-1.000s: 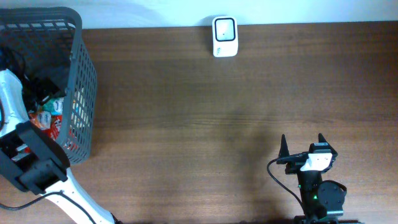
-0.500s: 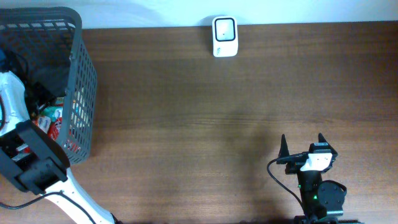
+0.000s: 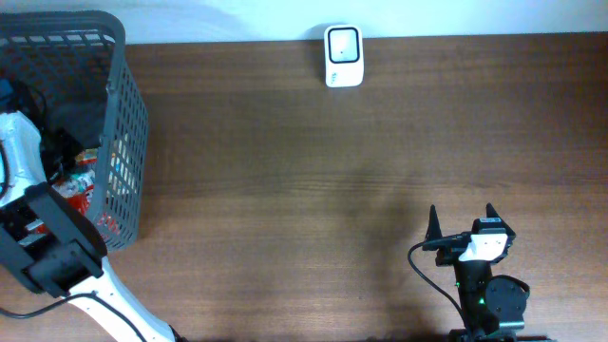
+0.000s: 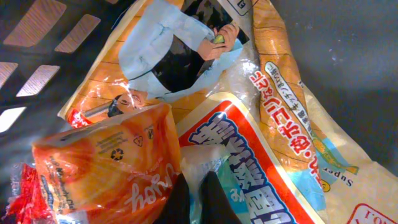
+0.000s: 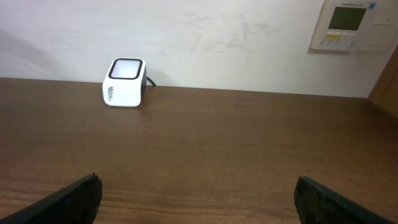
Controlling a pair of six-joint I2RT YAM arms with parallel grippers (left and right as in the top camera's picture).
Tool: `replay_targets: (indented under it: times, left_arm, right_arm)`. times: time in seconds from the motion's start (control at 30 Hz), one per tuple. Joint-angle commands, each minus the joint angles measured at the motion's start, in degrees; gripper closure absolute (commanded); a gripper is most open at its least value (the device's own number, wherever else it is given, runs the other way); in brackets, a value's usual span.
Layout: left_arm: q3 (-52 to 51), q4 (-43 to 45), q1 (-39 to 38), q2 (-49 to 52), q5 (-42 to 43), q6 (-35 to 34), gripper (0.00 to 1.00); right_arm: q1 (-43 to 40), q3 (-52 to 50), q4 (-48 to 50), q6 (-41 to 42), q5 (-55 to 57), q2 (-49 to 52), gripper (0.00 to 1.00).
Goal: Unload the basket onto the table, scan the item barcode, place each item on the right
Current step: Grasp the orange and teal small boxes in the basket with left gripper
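Wooden bench (image 3: 285, 190); grey basket (image 3: 130, 119) at left holds snack packets (image 4: 112, 168). Left fingers (image 4: 217, 205) pinched together on crinkled teal-and-white packet (image 4: 249, 168); right fingers (image 5: 74, 196) apart, well clear.

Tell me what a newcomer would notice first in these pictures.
The bright snack packets filling the left wrist view, with the left gripper shut among them inside the grey mesh basket at the left end. Next, the white scanner alone at the far edge, and the right gripper open near the front right.
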Motion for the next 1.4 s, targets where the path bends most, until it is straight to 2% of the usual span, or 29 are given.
replay_targets:
  times: [0.0,0.43,0.8,1.1,1.37]
  left_arm:
    - [0.6,-1.8,0.4,0.5,4.3,0.1,1.0]
    - [20.2,-12.5,-0.3,-5.7,6.6,0.1,1.0]
    - [19.1,-13.0,-0.3,-7.0,6.5,0.1,1.0]
    - [4.5,-6.9,-1.7,-7.0,6.5,0.1,1.0]
    - [8.3,-6.5,-1.6,-9.9,6.5,0.1,1.0]
  right_arm:
    - [-0.4,-0.5,-0.2,0.5,0.7,-0.3,0.02]
    - [-0.4,-0.5,-0.2,0.5,0.7,-0.3,0.02]
    - [-0.4,-0.5,-0.2,0.5,0.7,-0.3,0.02]
    - [-0.4,-0.5,-0.2,0.5,0.7,-0.3,0.02]
    - [-0.4,-0.5,-0.2,0.5,0.7,-0.3,0.02]
